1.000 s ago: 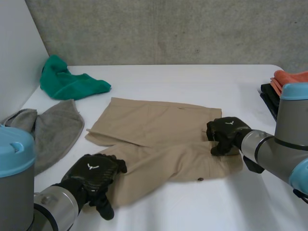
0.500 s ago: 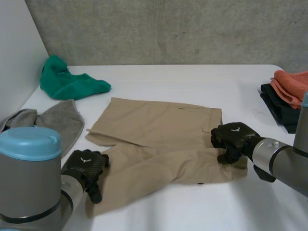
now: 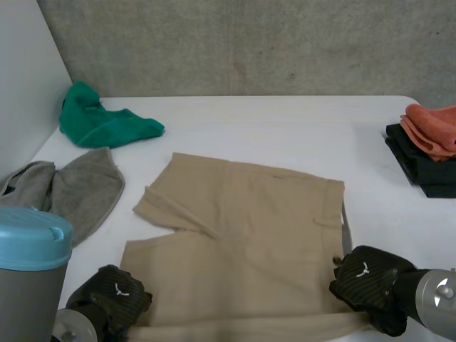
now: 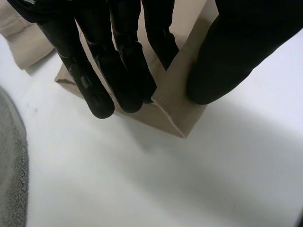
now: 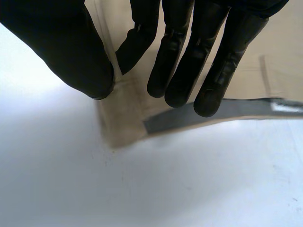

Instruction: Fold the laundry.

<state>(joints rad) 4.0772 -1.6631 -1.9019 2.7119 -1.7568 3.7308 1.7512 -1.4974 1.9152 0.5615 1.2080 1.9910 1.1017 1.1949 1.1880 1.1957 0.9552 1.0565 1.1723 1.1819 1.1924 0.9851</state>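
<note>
At the lower left of the head view, the left hand (image 3: 114,299) pinches the near left corner of the beige shorts (image 3: 242,242) between straight fingers and thumb. At the lower right, the right hand (image 3: 367,281) pinches the near right corner the same way. That corner is raised slightly, and a grey inner face shows along its edge.

The shorts lie spread flat across the centre of the white table (image 3: 285,128), their 2 legs pointing frame-left with a notch between them.

A grey cloth (image 3: 78,189) lies at mid left and a crumpled green cloth (image 3: 103,122) at upper left. At the right edge, an orange cloth (image 3: 431,128) sits on a black cloth (image 3: 427,167).
</note>
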